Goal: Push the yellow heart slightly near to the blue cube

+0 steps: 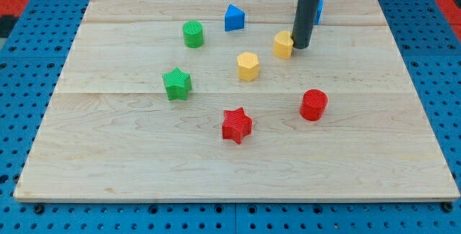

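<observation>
The yellow heart [283, 45] lies on the wooden board [144, 162] at the view's upper middle right. My tip [300, 47] stands right against the heart's right side. The blue cube [319, 11] sits near the view's top edge, just up and right of the heart. It is mostly hidden behind my rod, with only a blue sliver showing at the rod's right.
A blue triangular block [234, 18] lies up and left of the heart. A yellow hexagon [248, 66] lies down and left of it. A green cylinder [193, 34], a green star [176, 83], a red star [236, 124] and a red cylinder [313, 104] lie around.
</observation>
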Controlling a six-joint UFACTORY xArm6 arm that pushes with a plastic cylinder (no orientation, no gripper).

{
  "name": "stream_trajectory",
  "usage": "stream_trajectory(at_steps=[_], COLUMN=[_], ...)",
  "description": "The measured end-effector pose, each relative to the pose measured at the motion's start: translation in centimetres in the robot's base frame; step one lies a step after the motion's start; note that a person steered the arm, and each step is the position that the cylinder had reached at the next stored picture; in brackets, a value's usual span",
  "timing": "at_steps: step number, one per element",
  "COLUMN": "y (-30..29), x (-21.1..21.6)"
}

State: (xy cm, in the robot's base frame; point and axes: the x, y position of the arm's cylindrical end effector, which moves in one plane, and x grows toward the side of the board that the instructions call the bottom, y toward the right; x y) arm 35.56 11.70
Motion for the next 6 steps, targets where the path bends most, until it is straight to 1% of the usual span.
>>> stream_trajectory(at_steps=[1, 2, 3, 4, 5, 6], y=[-1.2, -6.8, -6.4, -4.6, -3.6, -7.9], x=[4.5, 3.3, 0.6, -2.0, -2.5, -1.5])
